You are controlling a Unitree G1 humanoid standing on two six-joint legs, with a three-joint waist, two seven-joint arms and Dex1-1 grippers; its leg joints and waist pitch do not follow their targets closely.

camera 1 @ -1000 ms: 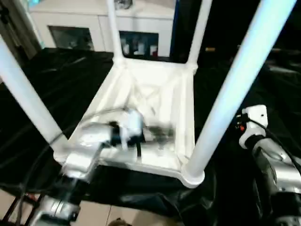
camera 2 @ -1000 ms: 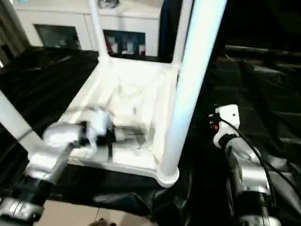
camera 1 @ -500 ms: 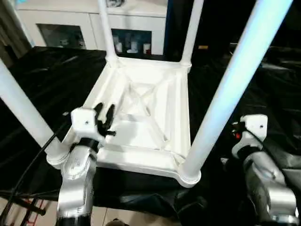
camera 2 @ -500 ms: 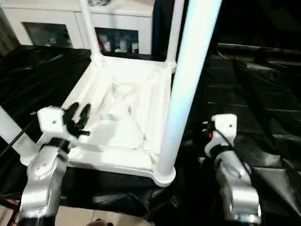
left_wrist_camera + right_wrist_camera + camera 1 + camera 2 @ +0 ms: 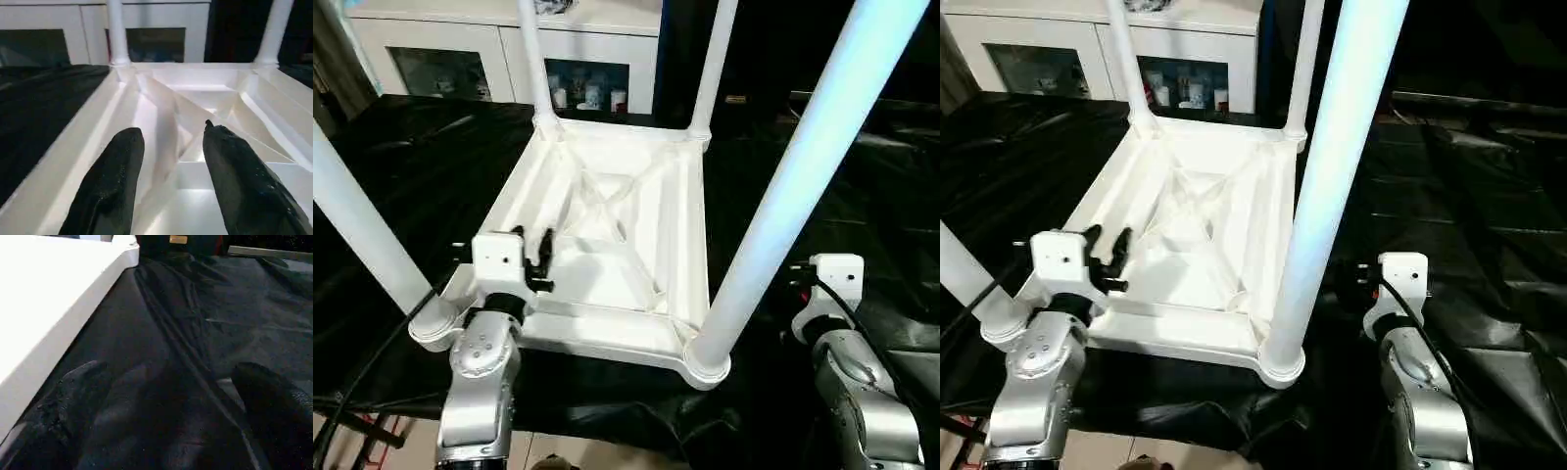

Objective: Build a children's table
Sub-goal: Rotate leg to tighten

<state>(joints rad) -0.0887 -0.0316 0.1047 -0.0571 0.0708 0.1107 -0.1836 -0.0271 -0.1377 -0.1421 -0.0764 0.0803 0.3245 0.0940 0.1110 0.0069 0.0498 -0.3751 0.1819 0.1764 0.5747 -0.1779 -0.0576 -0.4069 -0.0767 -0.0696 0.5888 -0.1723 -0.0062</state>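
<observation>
The tabletop (image 5: 617,235) lies upside down on the black-draped bench (image 5: 401,176), ribbed underside facing up, with all four legs standing upright in its corner sockets. The two far legs (image 5: 536,59) (image 5: 713,64) rise near the back edge, in front of a white cabinet (image 5: 460,49) with glass doors. The near left leg (image 5: 357,230) and the near right leg (image 5: 803,186) loom large and lean outward in the head views, framing the tabletop on both sides. The tabletop's near edge sits close to the bench's front edge, where the black cover hangs down over the floor (image 5: 548,446). The left end effector (image 5: 533,257) hangs over the tabletop's near left rim, just inside the near left leg, its two black fingers (image 5: 110,186) parted and pointing across the ribbed underside toward the far legs, gripping nothing; a diagonal rib shows through the gap between them. The right end effector (image 5: 166,416) is off the tabletop on bare black cover, beside the tabletop's long right edge and near the base of the near right leg, its fingers (image 5: 274,401) spread wide and empty. To the right of the tabletop the cover runs open and wrinkled out to the bench's far side. To the left, a broad stretch of cover lies between the tabletop's left rim and the bench edge.
</observation>
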